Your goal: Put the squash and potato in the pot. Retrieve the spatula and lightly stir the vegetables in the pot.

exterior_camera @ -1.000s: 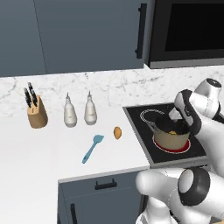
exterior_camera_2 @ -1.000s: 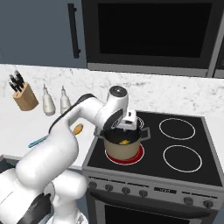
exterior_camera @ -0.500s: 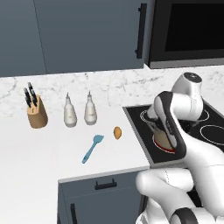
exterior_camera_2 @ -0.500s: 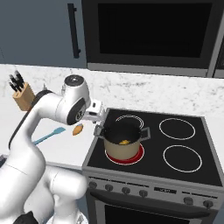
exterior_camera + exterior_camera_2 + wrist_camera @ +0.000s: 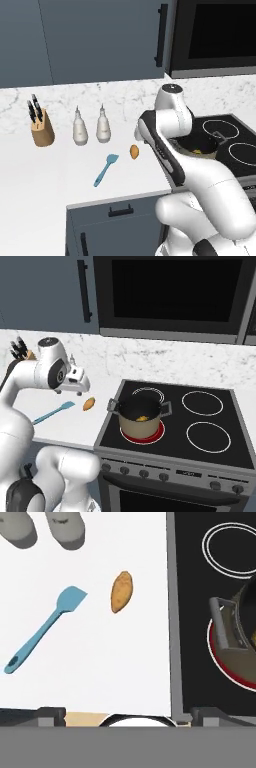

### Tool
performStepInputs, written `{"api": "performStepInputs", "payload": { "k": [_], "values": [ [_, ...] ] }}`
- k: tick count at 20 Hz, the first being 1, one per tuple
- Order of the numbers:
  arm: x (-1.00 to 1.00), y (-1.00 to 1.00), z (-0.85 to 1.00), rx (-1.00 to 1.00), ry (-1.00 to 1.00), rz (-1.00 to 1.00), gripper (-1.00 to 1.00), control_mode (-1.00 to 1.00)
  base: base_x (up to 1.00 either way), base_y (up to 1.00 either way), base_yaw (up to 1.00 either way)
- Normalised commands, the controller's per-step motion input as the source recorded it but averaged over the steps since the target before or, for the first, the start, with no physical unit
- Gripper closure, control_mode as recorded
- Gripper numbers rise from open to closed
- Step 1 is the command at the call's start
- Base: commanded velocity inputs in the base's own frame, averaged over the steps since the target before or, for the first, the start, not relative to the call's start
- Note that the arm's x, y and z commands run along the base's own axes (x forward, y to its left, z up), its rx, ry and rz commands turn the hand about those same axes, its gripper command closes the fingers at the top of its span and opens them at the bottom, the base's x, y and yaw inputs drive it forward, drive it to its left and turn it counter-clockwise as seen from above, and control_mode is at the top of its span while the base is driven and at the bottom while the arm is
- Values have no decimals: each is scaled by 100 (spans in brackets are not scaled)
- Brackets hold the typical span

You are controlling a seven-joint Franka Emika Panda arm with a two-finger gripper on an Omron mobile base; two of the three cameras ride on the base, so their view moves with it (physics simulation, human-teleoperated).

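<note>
With end effector (image 5: 80, 387) jaws apart and empty, the smooth potato (image 5: 121, 591), lying at 1 o'clock from the spatula (image 5: 44, 631), is risking rolling off-center during closing.

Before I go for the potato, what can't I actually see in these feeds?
- Pot: hand view, right edge cuts it off; inside out of frame.
- Squash: right base view, a small yellow patch low in the pot; shape unclear.
- Pot, left base view: arm covers its lower front and left side.
- Gripper: left base view, fingers too small to tell apart.
</note>
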Motion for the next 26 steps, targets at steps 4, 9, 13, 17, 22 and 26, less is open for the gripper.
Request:
{"api": "performStepInputs", "payload": {
  "k": [4, 9, 13, 17, 22, 26],
  "values": [
    [54, 77, -50, -11, 8, -1, -100, -100, 0, 0, 0],
    [58, 37, -60, -14, 0, -4, -100, -100, 0, 0, 0],
    [68, 5, -53, -11, 0, -7, -100, -100, 0, 0, 0],
    [78, 0, -45, -3, 1, -12, -100, -100, 0, 0, 0],
    [72, 0, -33, 0, 2, -11, -100, -100, 0, 0, 0],
    [62, 0, -35, 0, 6, -9, -100, -100, 0, 0, 0]
  ]
}}
